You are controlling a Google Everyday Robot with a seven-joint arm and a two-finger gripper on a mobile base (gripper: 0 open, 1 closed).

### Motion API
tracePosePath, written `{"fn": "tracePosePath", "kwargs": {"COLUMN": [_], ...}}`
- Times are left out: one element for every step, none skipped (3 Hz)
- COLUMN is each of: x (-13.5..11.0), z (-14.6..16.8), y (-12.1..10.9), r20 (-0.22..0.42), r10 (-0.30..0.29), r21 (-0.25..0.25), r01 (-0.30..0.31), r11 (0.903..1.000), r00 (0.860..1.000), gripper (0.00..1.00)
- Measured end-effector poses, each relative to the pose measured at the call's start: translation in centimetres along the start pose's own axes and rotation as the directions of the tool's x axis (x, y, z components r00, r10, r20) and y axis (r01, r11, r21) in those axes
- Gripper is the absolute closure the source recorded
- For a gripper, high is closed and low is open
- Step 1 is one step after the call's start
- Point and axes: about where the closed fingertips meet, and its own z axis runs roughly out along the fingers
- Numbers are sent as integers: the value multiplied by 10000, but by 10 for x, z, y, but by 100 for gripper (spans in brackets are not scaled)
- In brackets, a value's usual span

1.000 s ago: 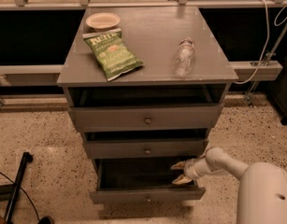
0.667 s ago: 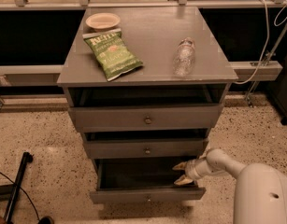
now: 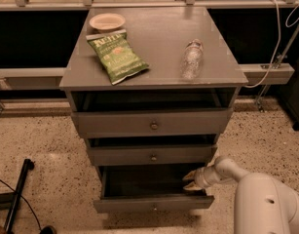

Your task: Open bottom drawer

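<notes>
Over the last 1 second only the gripper has shifted, lowering a little and closing somewhat. The bottom drawer [image 3: 134, 204] sits pulled out at lower centre, dark inside showing. The gripper [image 3: 192, 181], lower right at its right inner edge, has fingers parted, holding nothing — I judge the opening done.

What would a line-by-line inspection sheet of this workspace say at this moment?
Surface: grey cabinet top, carrying three items.
Job's things: bottom drawer pulled partly out, inside dark.
Clutter: green chip bag, small bowl, clear bottle lying on its side.
Grippers: hand at the drawer's right inner side, behind its front.
Cables: white cable at right; black cable on floor, left.
Surroundings: speckled floor; black pole lower left.
</notes>
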Motion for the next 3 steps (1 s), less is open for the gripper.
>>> {"fn": "tracePosePath", "kwargs": {"x": [15, 28, 42], "z": [6, 13, 29], "y": [0, 2, 10], "r20": [-177, -372, -512], "r10": [235, 450, 737], "r21": [6, -74, -449], "r01": [-235, -453, -760], "r11": [9997, 9989, 9961], "r00": [9996, 9983, 9960], "gripper": [71, 72, 71]}}
